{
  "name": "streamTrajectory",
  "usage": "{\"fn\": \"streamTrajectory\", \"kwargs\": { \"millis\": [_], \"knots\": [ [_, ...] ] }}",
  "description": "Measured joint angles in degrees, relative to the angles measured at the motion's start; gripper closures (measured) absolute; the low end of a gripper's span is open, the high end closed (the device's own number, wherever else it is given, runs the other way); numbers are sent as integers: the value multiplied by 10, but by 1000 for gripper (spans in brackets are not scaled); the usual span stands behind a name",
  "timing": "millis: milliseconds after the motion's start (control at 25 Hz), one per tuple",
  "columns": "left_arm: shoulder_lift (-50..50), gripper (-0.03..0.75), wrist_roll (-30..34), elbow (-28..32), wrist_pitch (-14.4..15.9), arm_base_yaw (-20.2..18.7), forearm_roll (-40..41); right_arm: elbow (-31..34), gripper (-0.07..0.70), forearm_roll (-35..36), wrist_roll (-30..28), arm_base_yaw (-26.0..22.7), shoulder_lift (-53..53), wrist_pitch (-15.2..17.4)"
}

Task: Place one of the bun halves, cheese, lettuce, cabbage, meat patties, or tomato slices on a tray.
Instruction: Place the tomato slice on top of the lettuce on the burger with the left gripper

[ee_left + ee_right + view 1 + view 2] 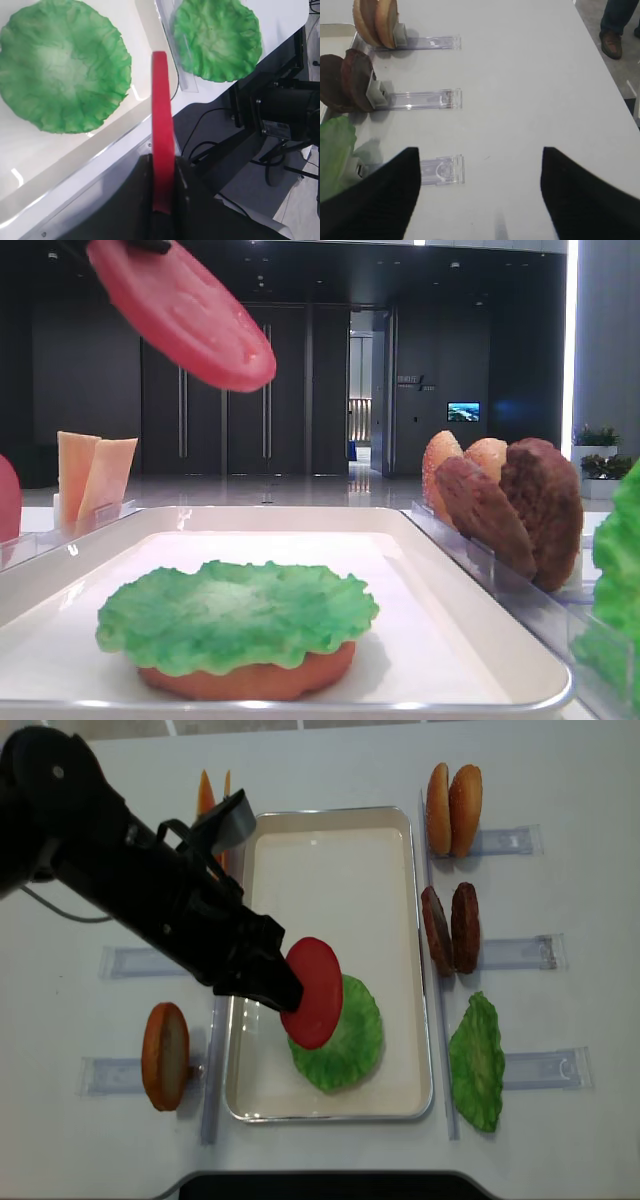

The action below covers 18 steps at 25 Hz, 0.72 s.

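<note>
My left gripper (278, 986) is shut on a red tomato slice (312, 992), held on edge between its jaws (162, 167). The slice (185, 310) hangs tilted above the white tray (330, 815), over the left side of a ruffled green lettuce (345, 1038) leaf. That lettuce (235, 615) lies on a bun half (250, 682) in the tray's near end. My right gripper (477, 195) is open above bare table, nothing between its fingers (380, 200); it is outside both exterior views.
Clear holders flank the tray. To the right stand bun halves (452, 808), meat patties (450, 927) and another lettuce (478, 1060). Left of it stand cheese slices (92, 475) and an orange-red disc (165, 1055). A person's shoe (611, 42) is beyond the table edge.
</note>
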Motion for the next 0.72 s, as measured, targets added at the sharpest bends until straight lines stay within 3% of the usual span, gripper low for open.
{"fn": "streamTrajectory", "kwargs": {
  "millis": [320, 720],
  "knots": [
    [1, 652, 59, 60, -73, 5, -38, 0, 148, 0, 0, 0, 0, 0],
    [82, 652, 161, 74, -87, 12, -151, 0, 148, 0, 0, 0, 0, 0]
  ]
}}
